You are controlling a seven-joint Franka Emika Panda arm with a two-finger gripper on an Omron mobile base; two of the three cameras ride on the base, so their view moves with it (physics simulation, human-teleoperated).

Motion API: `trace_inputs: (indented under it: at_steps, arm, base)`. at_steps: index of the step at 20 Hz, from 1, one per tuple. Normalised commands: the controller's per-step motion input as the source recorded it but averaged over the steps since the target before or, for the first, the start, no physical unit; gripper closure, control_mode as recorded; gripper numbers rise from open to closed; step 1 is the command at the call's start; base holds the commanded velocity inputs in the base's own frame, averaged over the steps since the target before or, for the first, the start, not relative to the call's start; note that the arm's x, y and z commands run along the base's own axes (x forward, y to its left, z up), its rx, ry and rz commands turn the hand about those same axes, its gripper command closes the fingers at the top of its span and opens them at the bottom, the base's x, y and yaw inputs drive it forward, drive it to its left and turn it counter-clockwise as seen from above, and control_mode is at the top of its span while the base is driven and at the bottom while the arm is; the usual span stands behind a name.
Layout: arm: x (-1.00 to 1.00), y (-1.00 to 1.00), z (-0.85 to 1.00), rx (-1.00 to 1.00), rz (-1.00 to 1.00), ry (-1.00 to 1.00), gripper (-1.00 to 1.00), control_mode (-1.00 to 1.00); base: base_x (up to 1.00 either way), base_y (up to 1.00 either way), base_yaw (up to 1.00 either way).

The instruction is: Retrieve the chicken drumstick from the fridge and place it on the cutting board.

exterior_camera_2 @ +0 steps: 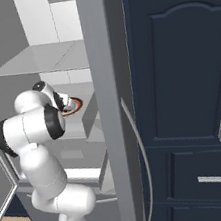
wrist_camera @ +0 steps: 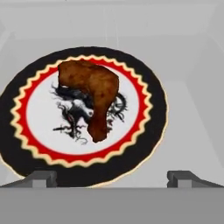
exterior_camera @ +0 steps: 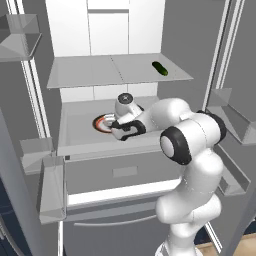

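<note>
The chicken drumstick (wrist_camera: pixel 94 94), reddish-brown and lumpy, lies on a round plate (wrist_camera: pixel 148 131) with a black and red rim. The plate (exterior_camera: pixel 100 122) rests on the middle shelf of the open fridge (exterior_camera: pixel 85 75). My gripper (wrist_camera: pixel 113 178) hovers just in front of the plate and above it. Its fingertips stand wide apart with nothing between them, so it is open. In the left base view the gripper (exterior_camera: pixel 112 125) sits at the plate's right edge. From the right base view the gripper (exterior_camera_2: pixel 67 105) reaches over the plate (exterior_camera_2: pixel 76 106). The cutting board is out of view.
A small dark green vegetable (exterior_camera: pixel 160 68) lies on the upper shelf. A wide drawer (exterior_camera: pixel 125 172) sits below the plate's shelf. Door bins (exterior_camera: pixel 52 190) flank the opening on the left and right (exterior_camera: pixel 235 120). Dark blue cabinets (exterior_camera_2: pixel 191 94) stand to the fridge's right.
</note>
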Motion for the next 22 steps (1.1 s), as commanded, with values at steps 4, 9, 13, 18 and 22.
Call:
trace_inputs:
  at_steps: [4,9,13,18,22]
  arm:
    - [0.41,0.08,-0.03,-0.01,0.0,0.07,-1.0,-1.0]
    - [0.3,0.01,-0.08,0.0,0.0,0.04,-1.0,-1.0]
    - [0.42,0.0,-0.18,0.0,0.0,0.02,-1.0,-1.0]
    - [0.37,0.04,-0.19,0.0,0.0,0.01,-1.0,-1.0]
    - [0.2,0.05,-0.23,0.0,-0.02,0.06,-1.0,-1.0]
  base:
    - [0.0,0.0,0.0]
    - [0.0,0.0,0.0]
    - [0.0,0.0,0.0]
    - [0.0,0.0,0.0]
    - [0.0,0.0,0.0]
